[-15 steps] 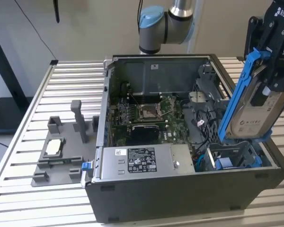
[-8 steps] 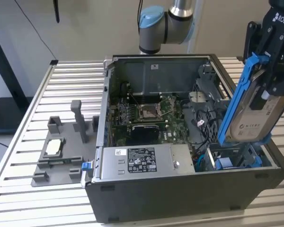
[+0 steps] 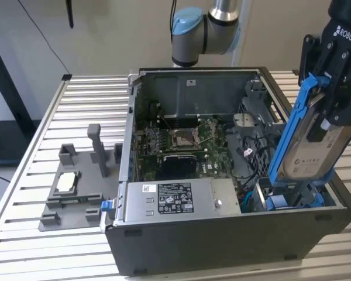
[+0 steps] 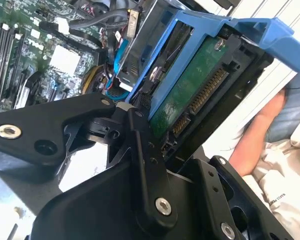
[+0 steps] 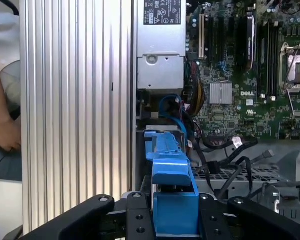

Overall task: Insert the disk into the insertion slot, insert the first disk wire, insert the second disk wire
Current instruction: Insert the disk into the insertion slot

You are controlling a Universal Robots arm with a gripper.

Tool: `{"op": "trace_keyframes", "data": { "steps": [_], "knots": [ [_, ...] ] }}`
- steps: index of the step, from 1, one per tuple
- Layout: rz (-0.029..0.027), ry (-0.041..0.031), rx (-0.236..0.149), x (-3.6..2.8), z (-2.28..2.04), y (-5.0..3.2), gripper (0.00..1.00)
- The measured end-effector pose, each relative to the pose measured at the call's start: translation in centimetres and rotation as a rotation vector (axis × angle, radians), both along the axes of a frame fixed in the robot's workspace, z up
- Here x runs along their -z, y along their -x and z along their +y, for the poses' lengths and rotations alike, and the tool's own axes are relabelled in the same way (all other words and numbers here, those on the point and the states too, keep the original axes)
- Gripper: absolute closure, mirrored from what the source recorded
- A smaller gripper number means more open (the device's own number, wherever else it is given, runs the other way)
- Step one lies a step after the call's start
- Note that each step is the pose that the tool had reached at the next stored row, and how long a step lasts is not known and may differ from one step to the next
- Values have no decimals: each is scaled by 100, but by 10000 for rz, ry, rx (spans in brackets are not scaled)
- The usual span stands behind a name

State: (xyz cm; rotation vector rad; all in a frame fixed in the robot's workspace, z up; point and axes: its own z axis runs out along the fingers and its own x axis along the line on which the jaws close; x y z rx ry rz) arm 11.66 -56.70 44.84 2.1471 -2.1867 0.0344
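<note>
The gripper (image 3: pixel 329 99) is clamped on the upper end of the disk (image 3: pixel 307 155), which is held steeply tilted at the exterior view's right. The disk's lower end is just above the insertion slot (image 3: pixel 289 198), apparently not yet entered, inside the computer case (image 3: pixel 222 246).

Silver-grey disk (image 3: pixel 309 153) in blue carrier, steeply tilted on end, lower end seemingly just above the grey insertion slot (image 3: pixel 292 199) with blue tabs at the case's corner, exterior view's right
</note>
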Motion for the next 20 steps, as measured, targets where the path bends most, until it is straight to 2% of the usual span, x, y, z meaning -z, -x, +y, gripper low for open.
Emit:
{"op": "trace_keyframes", "data": {
  "steps": [11,13,15,17,18,20],
  "knots": [
    [0,4,-45,196,0,-6,67],
    [0,-20,-50,225,0,-7,67],
    [-1,-114,-54,242,-1,-7,67],
    [-2,-328,-55,252,0,-8,67],
    [-2,-393,-56,259,0,-8,67],
    [-1,-403,-60,263,0,-8,67]
  ]
}}
